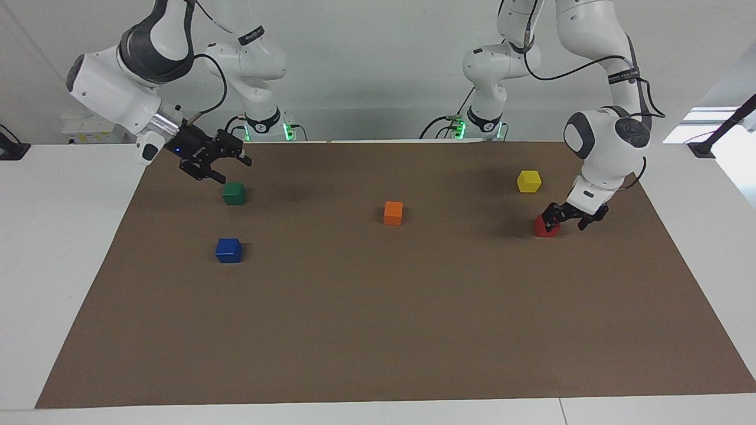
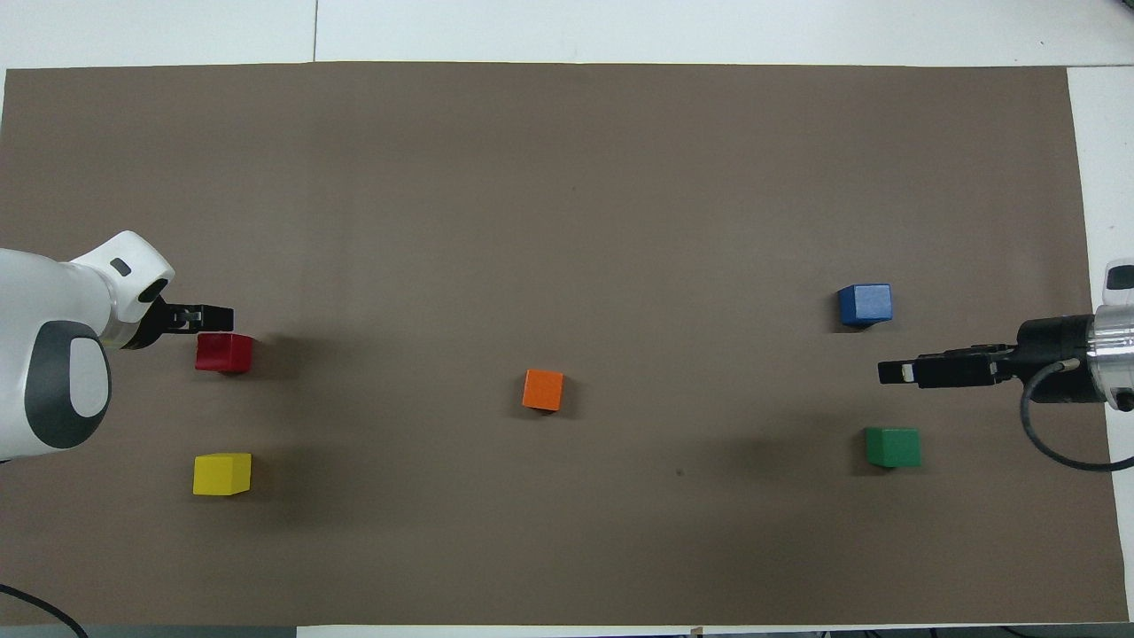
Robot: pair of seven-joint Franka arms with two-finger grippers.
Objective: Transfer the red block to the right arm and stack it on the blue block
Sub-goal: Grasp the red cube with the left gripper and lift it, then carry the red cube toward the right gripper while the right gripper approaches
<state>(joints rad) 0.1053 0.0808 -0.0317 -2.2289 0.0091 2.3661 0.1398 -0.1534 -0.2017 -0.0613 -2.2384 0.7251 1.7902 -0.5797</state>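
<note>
The red block [image 1: 544, 228] [image 2: 224, 352] sits on the brown mat near the left arm's end of the table. My left gripper [image 1: 570, 222] [image 2: 190, 319] is low and open. One of its fingers [image 1: 551, 218] is at the block's top edge, and the block is not between the fingers. The blue block [image 1: 228, 250] [image 2: 865, 304] sits on the mat near the right arm's end. My right gripper [image 1: 229, 165] [image 2: 897, 371], with a blue light at its wrist, hangs open and empty above the mat, close to the green block.
A green block [image 1: 234, 193] [image 2: 892, 447] lies nearer to the robots than the blue block. An orange block [image 1: 393, 212] [image 2: 543, 390] sits mid-mat. A yellow block [image 1: 528, 181] [image 2: 221, 473] lies nearer to the robots than the red block. The brown mat [image 1: 378, 330] covers the table.
</note>
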